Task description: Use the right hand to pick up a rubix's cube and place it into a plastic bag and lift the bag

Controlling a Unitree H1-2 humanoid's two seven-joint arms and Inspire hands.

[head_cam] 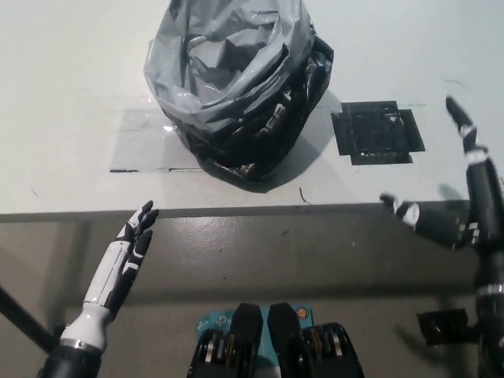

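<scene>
White tabletop (71, 94) fills the upper part of the head view, its front edge running across the middle, with grey floor (260, 260) below it. On the table stands a crumpled plastic bag (236, 87), grey on its inner and upper folds and black lower down, its mouth gaping upward; whatever lies inside is hidden by the folds, and no rubix's cube can be made out anywhere in view. Just to the bag's right, apart from it, a square patch of black tape (378, 132) is stuck flat to the surface, and a pale rectangle of clear tape (146, 140) lies to the bag's left, reaching under its base. The black right hand (465, 197) hangs at the right edge of the picture, near the table's front edge and well apart from the bag; its fingers are spread wide, one pointing up over the tabletop and another reaching out toward picture left, and it holds and touches nothing. The white left hand (126, 264) rests at the lower left, below the table's edge and over the floor, its fingers straight and lying close together, pointing up toward the table, also holding nothing and touching nothing.
</scene>
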